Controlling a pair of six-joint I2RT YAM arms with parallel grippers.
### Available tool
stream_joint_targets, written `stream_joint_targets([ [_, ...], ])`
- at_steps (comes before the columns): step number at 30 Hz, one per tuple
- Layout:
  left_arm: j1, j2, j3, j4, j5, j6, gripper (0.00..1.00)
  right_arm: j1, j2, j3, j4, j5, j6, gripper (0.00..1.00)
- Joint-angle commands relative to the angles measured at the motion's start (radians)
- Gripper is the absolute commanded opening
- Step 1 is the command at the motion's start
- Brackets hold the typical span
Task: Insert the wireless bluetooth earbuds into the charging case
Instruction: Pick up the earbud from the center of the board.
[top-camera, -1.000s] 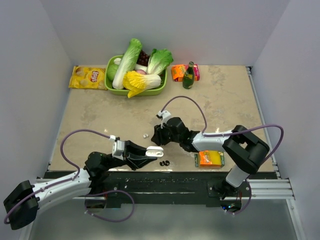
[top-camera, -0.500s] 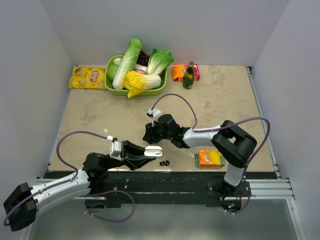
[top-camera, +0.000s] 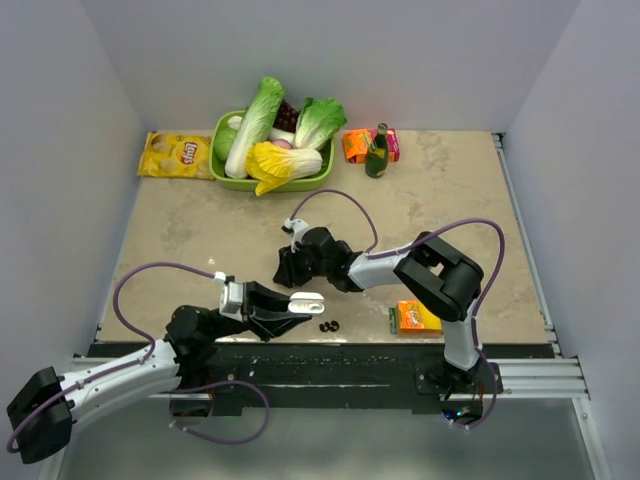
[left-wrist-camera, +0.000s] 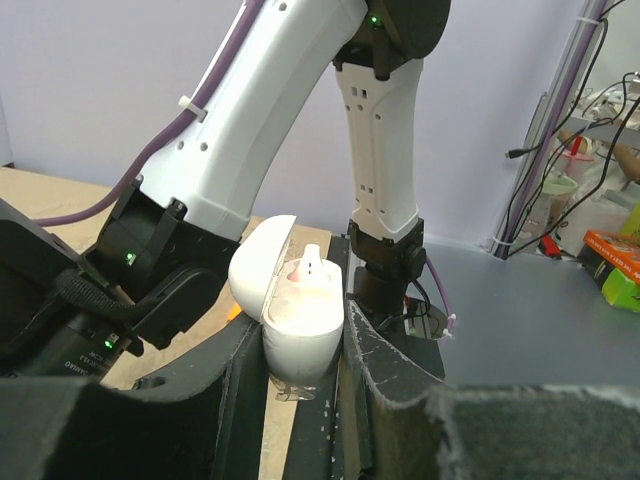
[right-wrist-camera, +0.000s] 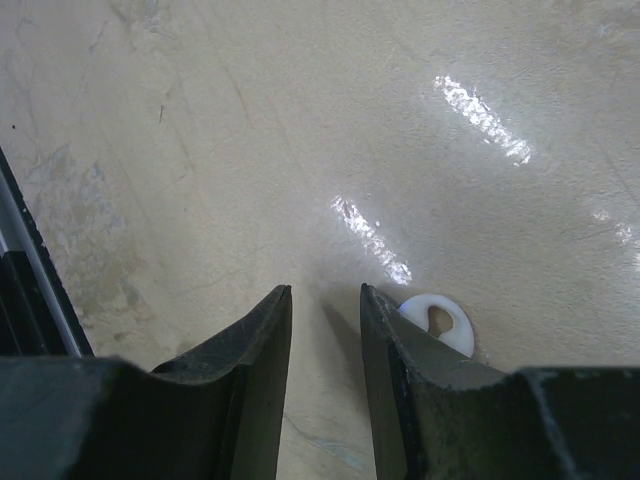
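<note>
My left gripper (top-camera: 296, 304) is shut on the white charging case (top-camera: 308, 298) near the table's front edge. In the left wrist view the case (left-wrist-camera: 303, 320) stands upright between the fingers with its lid swung open, and one white earbud (left-wrist-camera: 311, 264) sticks up out of it. Just behind the case my right gripper (top-camera: 284, 270) hangs low over the table. Its jaws (right-wrist-camera: 325, 295) are open with only bare table between them. A second white earbud (right-wrist-camera: 441, 322) lies on the table just outside the right finger (right-wrist-camera: 385, 340). A black pair of earbuds (top-camera: 328, 326) lies by the front edge.
A green basket (top-camera: 300, 184) of vegetables stands at the back, with a yellow chip bag (top-camera: 175, 155) to its left. To its right are a green bottle (top-camera: 377, 151) and orange packets (top-camera: 356, 146). An orange box (top-camera: 420, 317) lies at the front right.
My right arm has swung left across the table and now covers the spot where the white earbud lay in the top view. The left arm and the case have stayed put.
</note>
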Motion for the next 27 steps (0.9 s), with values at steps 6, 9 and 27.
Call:
stream_joint_targets([
  [6,-0.003,-0.004,-0.097,0.028,-0.012,0.015,0.00,-0.004,-0.075,-0.063,0.014,0.103,0.004,0.38],
  [9,-0.003,0.010,-0.097,0.043,-0.006,0.014,0.00,-0.013,-0.089,-0.093,0.022,0.120,0.007,0.38],
  [27,-0.003,0.003,-0.112,0.062,-0.008,0.008,0.00,-0.021,-0.265,-0.187,-0.004,0.186,-0.048,0.43],
])
